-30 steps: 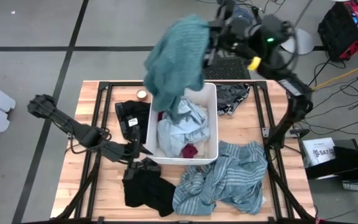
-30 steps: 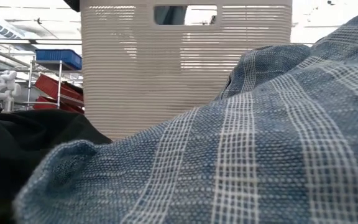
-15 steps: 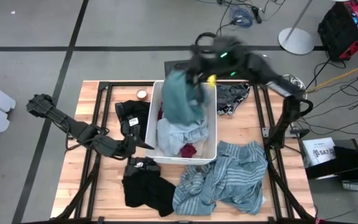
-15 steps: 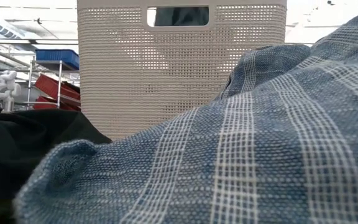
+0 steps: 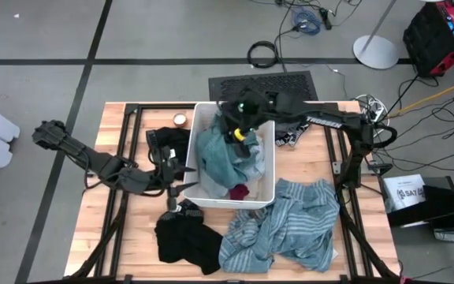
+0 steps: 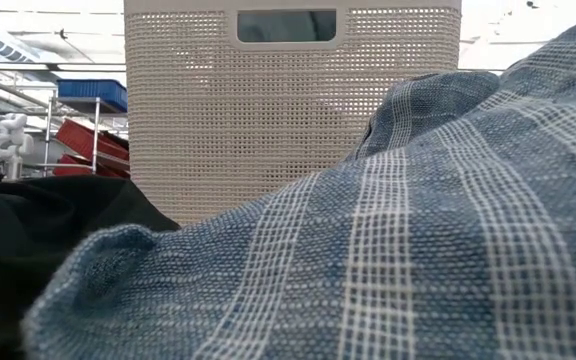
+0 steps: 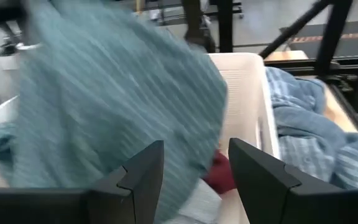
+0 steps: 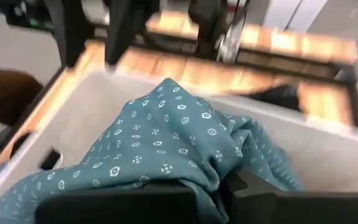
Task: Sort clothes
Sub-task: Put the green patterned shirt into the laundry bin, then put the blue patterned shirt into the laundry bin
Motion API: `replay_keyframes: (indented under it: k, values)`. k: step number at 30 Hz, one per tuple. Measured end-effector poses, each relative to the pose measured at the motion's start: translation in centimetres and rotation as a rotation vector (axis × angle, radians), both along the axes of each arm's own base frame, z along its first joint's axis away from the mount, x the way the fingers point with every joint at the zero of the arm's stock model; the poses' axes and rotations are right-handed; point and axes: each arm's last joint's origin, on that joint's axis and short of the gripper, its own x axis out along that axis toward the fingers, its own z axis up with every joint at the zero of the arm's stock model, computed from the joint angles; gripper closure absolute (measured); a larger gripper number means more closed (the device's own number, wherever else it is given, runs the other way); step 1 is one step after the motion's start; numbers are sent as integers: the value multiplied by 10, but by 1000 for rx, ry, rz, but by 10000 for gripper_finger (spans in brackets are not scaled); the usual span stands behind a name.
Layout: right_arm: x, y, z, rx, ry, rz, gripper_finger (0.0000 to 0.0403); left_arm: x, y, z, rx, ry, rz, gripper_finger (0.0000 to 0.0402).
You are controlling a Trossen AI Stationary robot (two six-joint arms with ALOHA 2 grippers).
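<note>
A white plastic bin (image 5: 269, 170) stands mid-table and holds a light blue garment (image 5: 247, 164) and a small dark red one (image 5: 240, 192). My right gripper (image 5: 236, 136) is low over the bin's far half, shut on a teal garment with small white marks (image 5: 211, 154). That garment lies heaped in the bin and also shows in the right wrist view (image 8: 166, 143). My left gripper (image 5: 183, 180) is open and empty, level at the bin's left wall. In its wrist view (image 7: 194, 168) it faces the teal garment (image 7: 104, 93). My right gripper holds the teal garment by a bunched fold (image 8: 194, 171) and comes at it slanting down from the far right. The cloth drapes over the fingers and hides the place of contact. The garment's lower part rests slack on the clothes in the bin.
A large striped blue-grey garment (image 5: 290, 229) lies at the near right and fills the low view (image 6: 418, 240). Black garments lie at the near left (image 5: 184, 241) and left of the bin (image 5: 168, 142). A dark patterned garment (image 5: 294, 122) lies at the far right. A small round roll (image 5: 180, 120) lies at the bin's far left.
My right gripper has come down from high above the bin's far end into the bin, carrying the teal garment. The garment hung spread out in the air before; now it is lowered and heaped on the clothes in the bin.
</note>
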Motion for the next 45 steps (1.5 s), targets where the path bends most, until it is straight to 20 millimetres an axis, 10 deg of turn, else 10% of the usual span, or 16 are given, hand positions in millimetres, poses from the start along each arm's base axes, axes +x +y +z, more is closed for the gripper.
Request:
replay_keyframes:
  k: [11,25,34,45]
  values:
    - [6,-1,-102,-28,191,-182,403,1,7,-2,-3,13,62,210]
    - [-11,9,-130,-25,439,-285,338,3,6,4,-33,-47,67,210]
    - [-12,21,-73,-54,439,-234,222,5,6,12,-45,-118,61,210]
    - [-37,30,38,-14,280,-270,199,5,5,12,-46,-117,61,210]
